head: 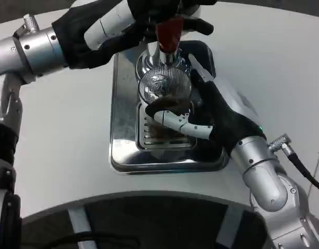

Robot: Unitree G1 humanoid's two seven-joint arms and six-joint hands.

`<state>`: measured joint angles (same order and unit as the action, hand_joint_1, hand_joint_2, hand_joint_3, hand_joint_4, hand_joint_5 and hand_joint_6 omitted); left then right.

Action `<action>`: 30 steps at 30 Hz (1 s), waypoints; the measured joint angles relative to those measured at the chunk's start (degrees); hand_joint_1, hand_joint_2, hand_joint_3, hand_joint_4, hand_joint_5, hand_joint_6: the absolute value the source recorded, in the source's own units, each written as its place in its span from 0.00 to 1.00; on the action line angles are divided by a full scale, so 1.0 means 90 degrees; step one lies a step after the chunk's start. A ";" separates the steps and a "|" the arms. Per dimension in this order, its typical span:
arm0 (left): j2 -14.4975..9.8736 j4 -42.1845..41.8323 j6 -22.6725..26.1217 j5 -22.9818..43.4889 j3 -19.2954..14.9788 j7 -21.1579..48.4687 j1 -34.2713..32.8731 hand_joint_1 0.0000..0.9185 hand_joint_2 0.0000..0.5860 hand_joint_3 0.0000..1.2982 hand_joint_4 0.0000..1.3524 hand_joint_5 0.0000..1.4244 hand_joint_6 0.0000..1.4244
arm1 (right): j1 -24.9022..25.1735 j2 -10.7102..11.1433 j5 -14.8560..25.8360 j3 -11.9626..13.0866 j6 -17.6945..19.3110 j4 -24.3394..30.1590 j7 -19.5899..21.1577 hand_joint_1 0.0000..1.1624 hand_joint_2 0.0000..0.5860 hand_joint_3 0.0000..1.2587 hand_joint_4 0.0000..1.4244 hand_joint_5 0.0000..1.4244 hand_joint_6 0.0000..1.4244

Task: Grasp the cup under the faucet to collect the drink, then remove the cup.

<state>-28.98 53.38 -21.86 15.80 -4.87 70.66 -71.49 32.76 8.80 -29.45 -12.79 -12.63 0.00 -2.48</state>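
The cup (pixel 167 127) is held above the drip tray (pixel 123 155) at the centre of the worktop (pixel 60 171), directly beneath the faucet (pixel 163 85), holding dark liquid; the right hand (pixel 200 116), entering from 4 o'clock, wraps its fingers round the cup; the left hand (pixel 133 21), from 10 o'clock, closes on the red tap handle (pixel 168 33). Judging the filling under way, the right hand should hold the cup upright and steady; release the handle before withdrawing toward 4 o'clock.

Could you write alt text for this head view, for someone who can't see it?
The robot's right hand wraps a cup under a chrome faucet over a shiny drip tray, while its left hand holds the red tap handle above.
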 measured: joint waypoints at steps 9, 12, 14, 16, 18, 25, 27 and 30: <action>0.0000 -0.0622 0.0969 0.0219 -0.0171 0.0125 0.0152 0.00 0.15 0.04 0.00 0.07 0.02 | -0.0025 0.0002 -0.0019 -0.0020 -0.0075 0.0113 0.0000 0.38 0.32 0.00 0.00 0.00 0.00; -0.0001 -0.0827 0.1148 0.0301 -0.0235 0.0126 0.0177 0.00 0.15 0.04 0.00 0.07 0.02 | -0.0045 0.0005 -0.0024 -0.0024 -0.0094 0.0162 0.0000 0.38 0.32 0.00 0.00 0.00 0.00; -0.0004 -0.0944 0.1271 0.0409 -0.0292 0.0126 0.0184 0.00 0.15 0.04 0.00 0.07 0.02 | -0.0060 0.0007 -0.0029 -0.0028 -0.0107 0.0189 0.0000 0.38 0.32 0.00 0.00 0.00 0.00; -0.0021 -0.1074 0.1358 0.0444 -0.0353 0.0126 0.0188 0.00 0.15 0.04 0.00 0.07 0.02 | -0.0073 0.0011 -0.0029 -0.0029 -0.0128 0.0218 0.0000 0.38 0.32 0.00 0.00 0.00 0.00; -0.0040 -0.1154 0.1441 0.0462 -0.0382 0.0125 0.0209 0.00 0.15 0.04 0.00 0.07 0.02 | -0.0085 0.0014 -0.0029 -0.0034 -0.0135 0.0237 -0.0001 0.38 0.32 0.00 0.00 0.00 0.00; -0.0243 -0.1585 0.1800 0.0681 -0.0571 0.0118 0.0462 0.00 0.16 0.05 0.00 0.09 0.03 | -0.0101 0.0012 -0.0031 -0.0073 -0.0157 0.0262 -0.0001 0.38 0.32 0.00 0.00 0.00 0.00; -0.0341 -0.1735 0.1888 0.0692 -0.0607 0.0106 0.0565 0.00 0.16 0.06 0.00 0.09 0.03 | -0.0100 -0.0001 -0.0031 -0.0082 -0.0158 0.0263 -0.0001 0.38 0.32 0.00 0.00 0.00 0.00; -0.0462 -0.1905 0.2005 0.0698 -0.0665 0.0054 0.0817 0.00 0.16 0.06 0.01 0.10 0.04 | -0.0096 -0.0033 -0.0030 -0.0100 -0.0160 0.0262 0.0000 0.38 0.32 0.00 0.00 0.00 0.00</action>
<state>-33.14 36.23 -3.81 22.08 -10.85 71.15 -64.14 31.90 8.50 -29.73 -13.69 -14.07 2.35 -2.49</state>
